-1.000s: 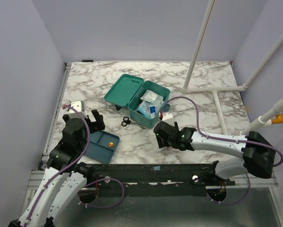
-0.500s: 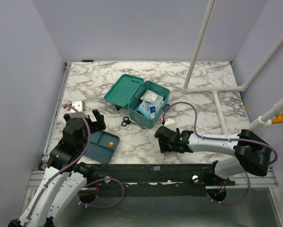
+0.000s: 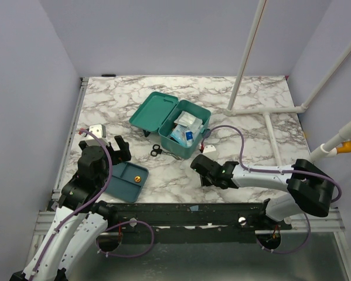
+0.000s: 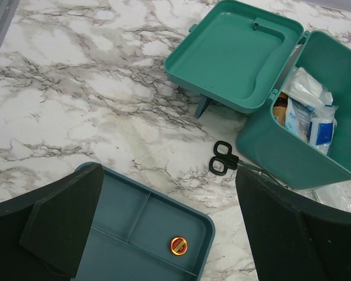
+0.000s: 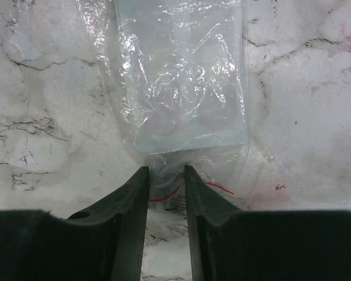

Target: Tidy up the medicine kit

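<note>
The medicine kit (image 3: 194, 142) stands open at mid-table, lid (image 3: 153, 111) laid back to the left, packets and bandages inside; the left wrist view shows it too (image 4: 292, 158). A clear plastic bag (image 5: 181, 88) lies flat on the marble in front of it. My right gripper (image 3: 200, 165) is low on the table, and its jaws (image 5: 166, 171) have narrowed onto the bag's bunched near edge, which fills the gap between the tips. My left gripper (image 3: 112, 146) hangs wide open (image 4: 166, 187) over the tray's far corner, holding nothing.
A dark teal compartment tray (image 3: 121, 175) lies at the near left with a small red-and-gold tin (image 4: 178, 245) in it. Black scissors (image 3: 156, 151) rest left of the kit's front. The small white piece by the kit is my right wrist camera's housing. White pipes (image 3: 269, 111) cross the right side.
My right gripper has dropped to the table near the kit's front, and its jaws have closed from wide to narrow around the bag's edge. The left arm has stayed still.
</note>
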Tool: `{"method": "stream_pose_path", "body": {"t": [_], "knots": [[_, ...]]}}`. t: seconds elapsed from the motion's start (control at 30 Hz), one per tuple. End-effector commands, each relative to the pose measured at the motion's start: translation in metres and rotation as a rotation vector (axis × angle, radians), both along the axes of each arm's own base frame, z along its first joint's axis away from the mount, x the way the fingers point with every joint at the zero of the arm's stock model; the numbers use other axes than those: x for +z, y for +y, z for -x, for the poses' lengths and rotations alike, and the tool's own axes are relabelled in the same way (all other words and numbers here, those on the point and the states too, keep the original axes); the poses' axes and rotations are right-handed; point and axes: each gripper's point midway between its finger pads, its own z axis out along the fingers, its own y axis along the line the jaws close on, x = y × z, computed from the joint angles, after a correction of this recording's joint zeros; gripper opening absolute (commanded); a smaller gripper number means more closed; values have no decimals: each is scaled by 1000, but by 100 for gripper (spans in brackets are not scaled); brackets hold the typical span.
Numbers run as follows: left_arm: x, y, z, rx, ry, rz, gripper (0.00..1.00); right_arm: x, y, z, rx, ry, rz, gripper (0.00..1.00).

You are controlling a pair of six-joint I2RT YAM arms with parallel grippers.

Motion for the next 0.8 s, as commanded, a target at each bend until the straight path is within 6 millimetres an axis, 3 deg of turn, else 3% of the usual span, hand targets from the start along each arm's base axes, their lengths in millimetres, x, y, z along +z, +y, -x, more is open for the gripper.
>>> {"method": "stream_pose_path", "body": {"t": [0.0, 0.17, 0.47, 0.77], "knots": [[4, -3, -1, -21, -20, 1, 99, -28, -10, 20, 18, 111, 53, 26], [5, -3, -1, -18, -25, 0, 98, -21, -9, 18, 38, 101, 59, 1], [7, 2, -1, 8, -26, -5, 99, 21, 7, 14, 125, 65, -9, 1], [11, 46, 3, 293, -48, 22, 99, 58, 31, 32, 316, 47, -90, 1]]}}
